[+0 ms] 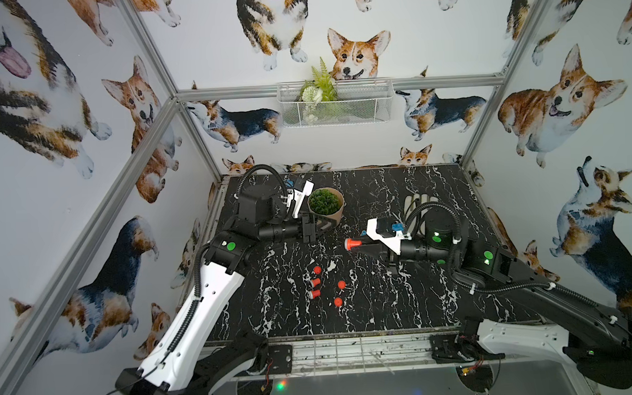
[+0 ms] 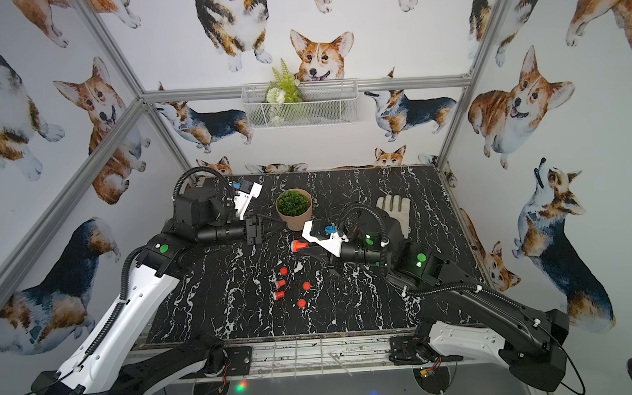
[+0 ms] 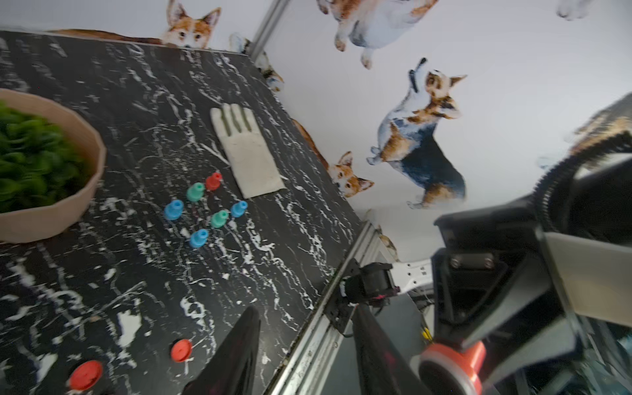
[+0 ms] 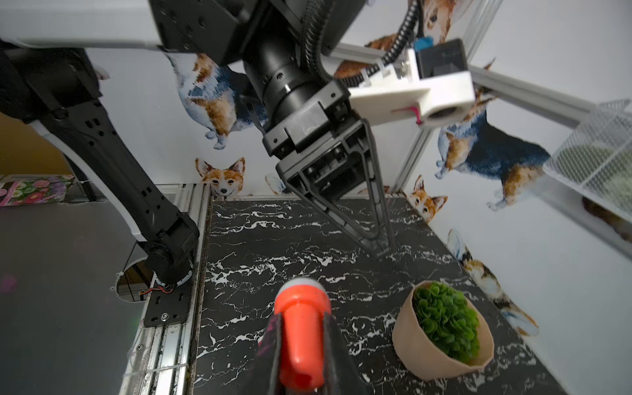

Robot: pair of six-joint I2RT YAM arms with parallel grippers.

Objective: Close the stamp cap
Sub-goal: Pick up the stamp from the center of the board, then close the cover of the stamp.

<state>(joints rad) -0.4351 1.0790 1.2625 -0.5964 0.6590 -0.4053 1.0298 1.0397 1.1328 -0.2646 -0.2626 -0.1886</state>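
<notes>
My right gripper (image 1: 360, 245) (image 4: 302, 319) is shut on the narrow handle of a red stamp (image 1: 352, 243) (image 2: 299, 246) (image 4: 301, 342), held level above the table with its wide end toward the left arm. That end shows a pale rim round a dark face (image 3: 444, 371). My left gripper (image 1: 330, 225) (image 2: 276, 226) (image 3: 306, 309) stands open and empty, a short way left of and behind the stamp, in front of the pot. Several small red pieces (image 1: 315, 282) (image 2: 282, 283) lie on the table; I cannot tell which is the cap.
A potted green plant (image 1: 325, 205) (image 4: 444, 325) stands just behind the left gripper. A pale glove (image 2: 394, 210) (image 3: 246, 150) lies at the back right, with several blue, green and red stamps (image 3: 196, 208) beside it. The black marble table's (image 1: 275, 315) front edge is a metal rail.
</notes>
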